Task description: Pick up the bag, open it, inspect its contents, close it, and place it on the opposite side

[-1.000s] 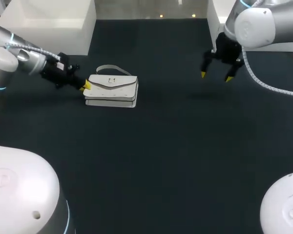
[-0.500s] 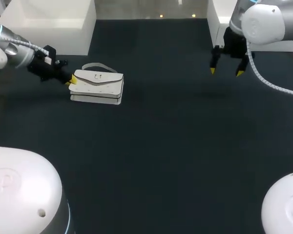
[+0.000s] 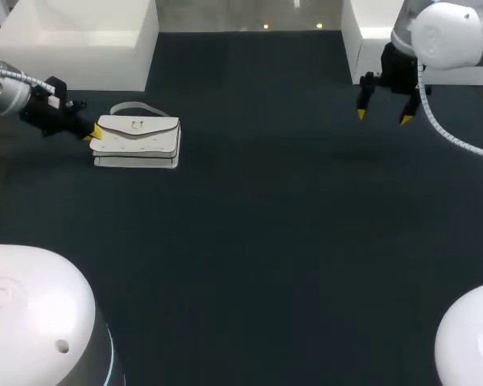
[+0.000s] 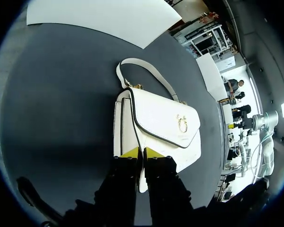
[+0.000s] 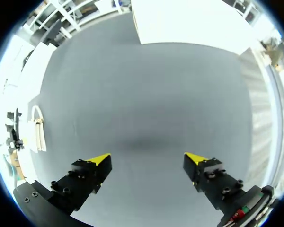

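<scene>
Left claw (image 4: pixel 142 154): fingers narrow, pinched from two sides on the end edge of the white leather flap handbag (image 4: pixel 156 123). Yellow fingertips (image 4: pixel 130 152) sit against the bag's end.

The bag runs straight ahead of this claw and rests on the dark table (image 3: pixel 266 241), flap shut. Gold clasp (image 4: pixel 182 124) on the flap, ahead of the fingertips. Curved white carry handle (image 4: pixel 146 75) lies on the table on the bag's far side from the clasp.

Right claw (image 3: pixel 382 117): fingers spread wide, nothing between them, hanging above the table and well apart from the bag. From its wrist the bag (image 5: pixel 38 135) shows small, far off beyond one finger; bare table under and ahead of the claw.
</scene>
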